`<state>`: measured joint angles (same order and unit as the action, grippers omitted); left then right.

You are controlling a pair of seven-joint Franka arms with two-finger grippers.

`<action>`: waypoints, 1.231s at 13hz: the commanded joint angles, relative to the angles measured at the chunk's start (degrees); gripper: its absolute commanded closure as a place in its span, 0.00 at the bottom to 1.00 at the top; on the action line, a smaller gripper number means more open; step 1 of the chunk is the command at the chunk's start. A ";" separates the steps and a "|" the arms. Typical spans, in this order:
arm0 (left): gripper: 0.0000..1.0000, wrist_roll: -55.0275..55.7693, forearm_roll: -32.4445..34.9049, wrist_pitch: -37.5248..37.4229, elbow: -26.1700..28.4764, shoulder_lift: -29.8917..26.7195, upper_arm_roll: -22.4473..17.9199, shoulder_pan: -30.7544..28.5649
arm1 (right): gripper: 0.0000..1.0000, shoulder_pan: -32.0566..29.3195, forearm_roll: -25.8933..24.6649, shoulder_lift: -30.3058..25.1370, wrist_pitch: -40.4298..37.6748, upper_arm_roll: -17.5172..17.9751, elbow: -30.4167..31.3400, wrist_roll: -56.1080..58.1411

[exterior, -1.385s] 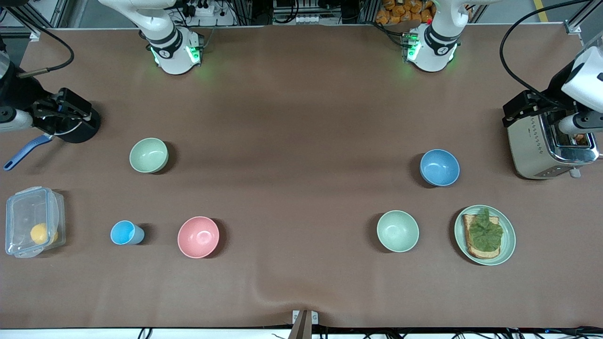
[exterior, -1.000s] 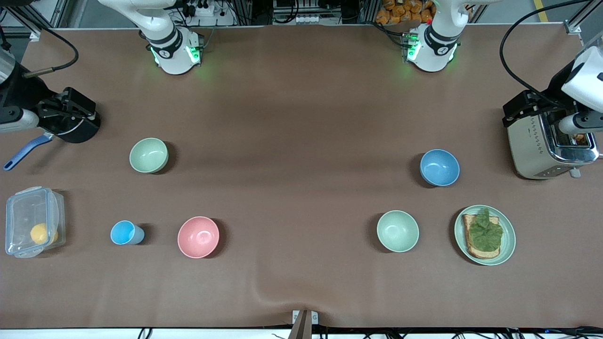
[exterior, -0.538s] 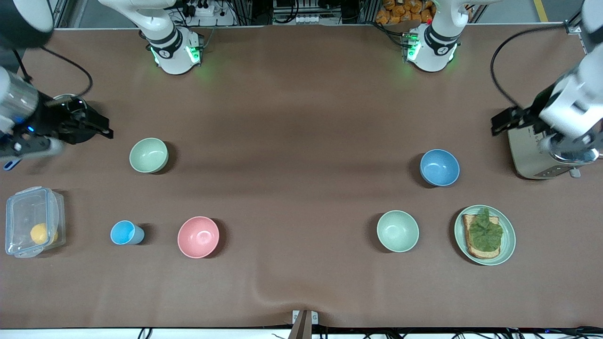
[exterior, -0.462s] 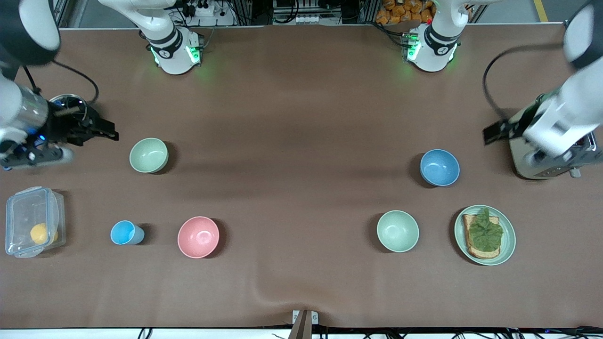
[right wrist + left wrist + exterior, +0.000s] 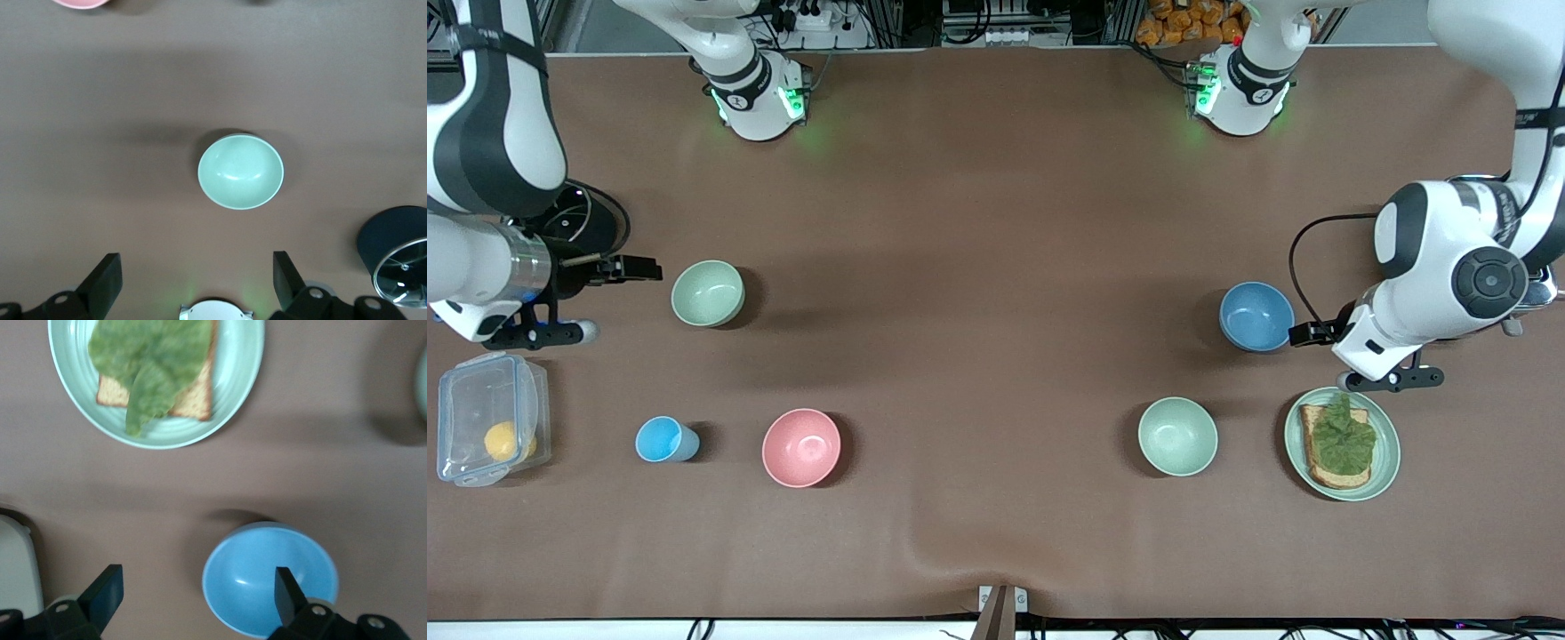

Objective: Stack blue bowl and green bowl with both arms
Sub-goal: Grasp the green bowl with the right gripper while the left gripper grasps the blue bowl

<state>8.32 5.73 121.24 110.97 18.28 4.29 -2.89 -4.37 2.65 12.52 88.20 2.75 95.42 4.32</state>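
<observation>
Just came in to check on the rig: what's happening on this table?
Two arms are setting up to stack bowls, and neither holds anything yet. The left end effector is open beside the blue bowl, at the left arm's end of the table. The right end effector is open near the green bowl, at the right arm's end. Both bowls sit apart on the table, upright and untouched.

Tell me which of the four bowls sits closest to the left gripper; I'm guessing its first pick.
The blue bowl, right beside the left gripper. The only blue one; the pale green bowl lies nearer the front camera.
</observation>
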 commanded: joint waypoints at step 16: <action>0.53 -2.17 0.33 1.90 6.01 6.24 1.07 -2.03 | 0.12 -10.31 -0.80 2.68 42.04 0.77 29.54 17.92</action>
<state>6.87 5.74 122.26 116.51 24.28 5.01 -4.61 -13.52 2.43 15.18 126.64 2.57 122.07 21.13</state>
